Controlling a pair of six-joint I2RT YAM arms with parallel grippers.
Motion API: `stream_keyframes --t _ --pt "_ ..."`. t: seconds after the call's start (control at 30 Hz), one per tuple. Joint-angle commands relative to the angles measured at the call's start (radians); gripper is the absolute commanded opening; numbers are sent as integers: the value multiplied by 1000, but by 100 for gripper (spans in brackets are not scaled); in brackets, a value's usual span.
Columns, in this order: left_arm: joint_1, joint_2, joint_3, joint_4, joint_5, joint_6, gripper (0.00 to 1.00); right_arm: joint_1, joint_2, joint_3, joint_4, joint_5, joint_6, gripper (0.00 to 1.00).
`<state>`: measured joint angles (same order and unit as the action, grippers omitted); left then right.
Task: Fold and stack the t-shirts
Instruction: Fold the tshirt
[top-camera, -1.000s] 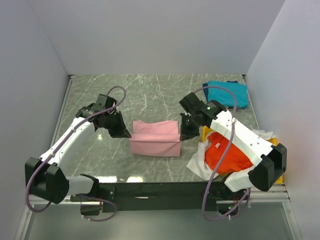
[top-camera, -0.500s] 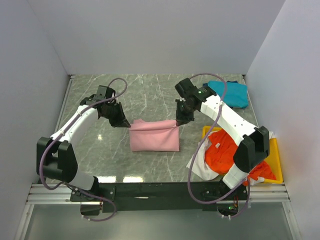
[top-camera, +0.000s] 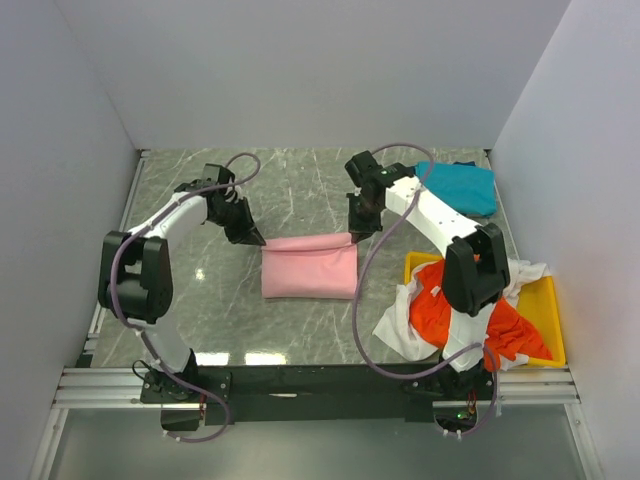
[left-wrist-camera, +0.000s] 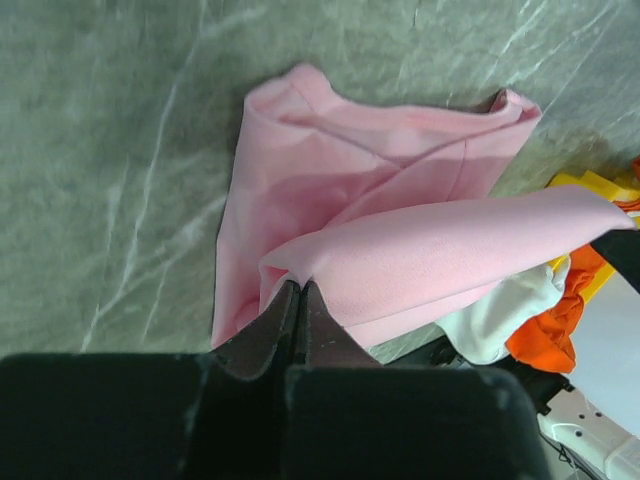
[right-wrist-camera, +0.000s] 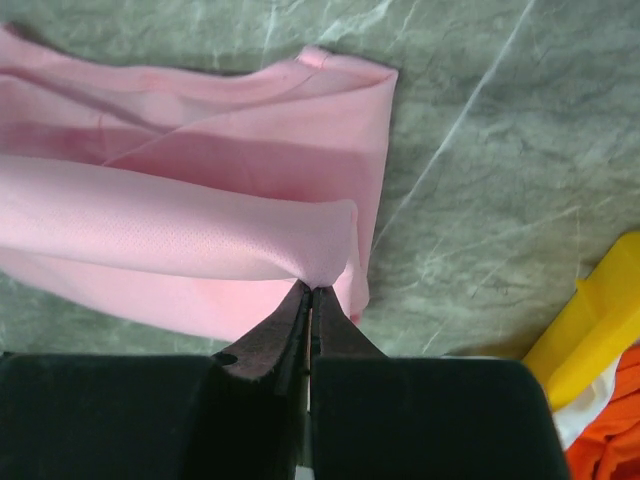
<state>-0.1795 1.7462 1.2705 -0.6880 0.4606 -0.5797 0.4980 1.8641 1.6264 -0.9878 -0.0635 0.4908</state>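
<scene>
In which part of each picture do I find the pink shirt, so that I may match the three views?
Top external: the pink shirt lies mid-table, between the two arms.
Left wrist: the pink shirt fills the centre, with one edge raised.
Right wrist: the pink shirt covers the upper left and centre.
Shared landmark: the yellow tray, right of the shirt in the top view and at the right edge in both wrist views.

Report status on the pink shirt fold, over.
Left gripper and right gripper shut on pink shirt corners, edge lifted. Teal shirt far right, apart. Nothing in the way.
</scene>
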Motion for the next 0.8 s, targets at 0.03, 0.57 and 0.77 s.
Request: stream_keyframes --t 0.03,0.57,0.77 --pt "12 64 87 41 27 40 0 -24 61 69 23 27 -40 0" --pt "18 223 181 51 -40 32 10 -64 217 205 3 14 -67 6" --pt "17 188 207 58 -178 26 63 -70 270 311 -9 -33 -89 67"
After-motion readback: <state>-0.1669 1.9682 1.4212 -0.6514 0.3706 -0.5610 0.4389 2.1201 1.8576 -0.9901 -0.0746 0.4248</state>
